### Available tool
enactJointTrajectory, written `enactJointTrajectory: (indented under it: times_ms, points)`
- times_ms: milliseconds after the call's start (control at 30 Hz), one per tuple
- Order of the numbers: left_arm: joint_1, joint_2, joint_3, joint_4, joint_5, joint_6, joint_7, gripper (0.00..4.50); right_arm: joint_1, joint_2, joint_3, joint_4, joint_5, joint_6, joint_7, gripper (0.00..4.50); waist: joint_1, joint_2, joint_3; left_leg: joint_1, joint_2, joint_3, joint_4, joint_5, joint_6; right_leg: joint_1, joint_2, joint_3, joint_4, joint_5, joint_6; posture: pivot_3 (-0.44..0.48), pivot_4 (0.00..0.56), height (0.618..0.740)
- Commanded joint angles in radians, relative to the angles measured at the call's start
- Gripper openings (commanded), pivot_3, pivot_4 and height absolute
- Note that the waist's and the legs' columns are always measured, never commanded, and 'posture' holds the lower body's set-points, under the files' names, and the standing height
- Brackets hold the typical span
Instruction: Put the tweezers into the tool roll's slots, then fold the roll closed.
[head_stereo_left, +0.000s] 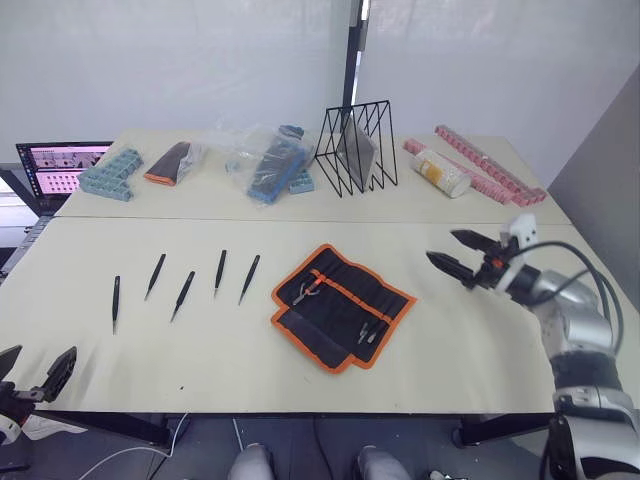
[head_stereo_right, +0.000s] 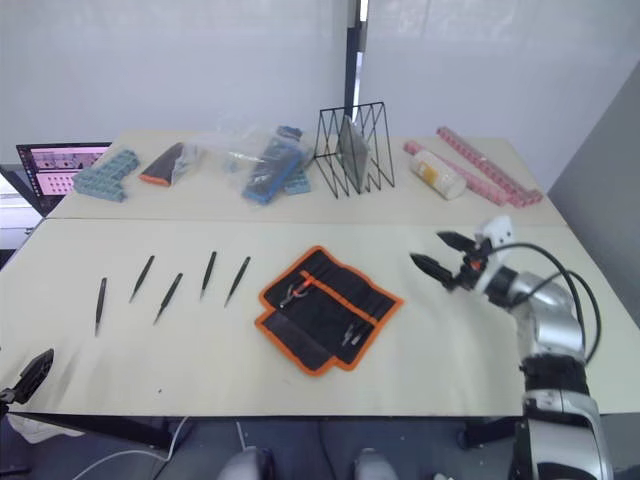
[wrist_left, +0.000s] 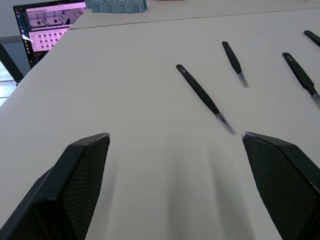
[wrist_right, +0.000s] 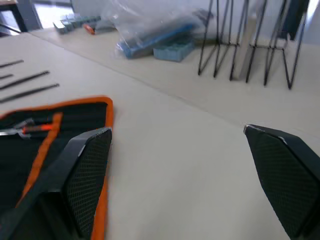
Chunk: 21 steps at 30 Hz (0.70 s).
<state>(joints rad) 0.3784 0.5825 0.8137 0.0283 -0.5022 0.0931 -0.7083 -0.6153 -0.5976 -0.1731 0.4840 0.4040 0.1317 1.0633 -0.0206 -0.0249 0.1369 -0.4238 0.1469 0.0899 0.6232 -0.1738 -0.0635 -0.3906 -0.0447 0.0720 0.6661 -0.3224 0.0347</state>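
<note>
Nothing stowed yet: I have both end effectors released and empty over the pale tabletop (head_stereo_left: 200, 370)

In the head view the five slim black pointed tweezers (head_stereo_left: 184, 285) lie loose in a row at centre left, well apart from the black fabric tool roll with orange edging (head_stereo_left: 342, 305), which lies unfolded at the middle of the frame. Its row of narrow black fabric slots (head_stereo_left: 350, 300) seems to carry a few small tools but none of my tweezers, so I judge all five insertions and the fold are left to do. My left end effector (head_stereo_left: 38, 372) sits at the lower left corner, fingers spread, nearest the leftmost tweezer; my right end effector (head_stereo_left: 462, 252) hovers at centre right, fingers spread, beside the roll's right edge
</note>
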Motion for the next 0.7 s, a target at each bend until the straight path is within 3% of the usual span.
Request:
enactJointTrajectory:
  times_ms: [33, 300, 467, 700]
  points:
    - [0.015, -0.006, 0.020, -0.085, -0.017, 0.020, 0.044, 4.50, -0.085, 0.005, 0.048, -0.084, 0.038, 0.074, 0.084, 4.47, 0.003, 0.000, 0.000, 0.000, 0.000, 0.000, -0.001, 0.000, 0.000, 0.000, 0.000, 0.000, 0.000, 0.000, 0.000, 0.000, 0.150, 0.713]
    - [0.105, -0.096, 0.055, -0.294, -0.054, 0.148, 0.204, 4.50, -0.271, 0.069, 0.249, -0.170, 0.015, 0.154, 0.317, 4.47, 0.008, 0.000, 0.000, -0.001, 0.001, 0.001, -0.001, -0.001, -0.001, -0.003, 0.000, 0.000, 0.000, 0.000, 0.000, 0.000, 0.150, 0.713]
    - [0.191, -0.195, 0.054, -0.422, -0.072, 0.198, 0.289, 4.50, -0.390, 0.176, 0.326, -0.224, 0.013, 0.224, 0.299, 4.47, 0.003, 0.000, 0.000, -0.003, 0.001, 0.002, -0.001, -0.001, -0.001, -0.005, 0.000, 0.000, 0.000, 0.000, -0.001, 0.000, 0.150, 0.713]
    - [0.271, -0.320, 0.004, -0.578, -0.007, 0.218, 0.405, 4.50, -0.432, 0.227, 0.392, -0.236, -0.049, 0.194, 0.295, 4.47, 0.014, -0.003, 0.000, -0.008, 0.001, 0.002, 0.002, -0.002, -0.002, -0.014, 0.000, -0.001, 0.006, -0.001, -0.002, 0.000, 0.150, 0.713]
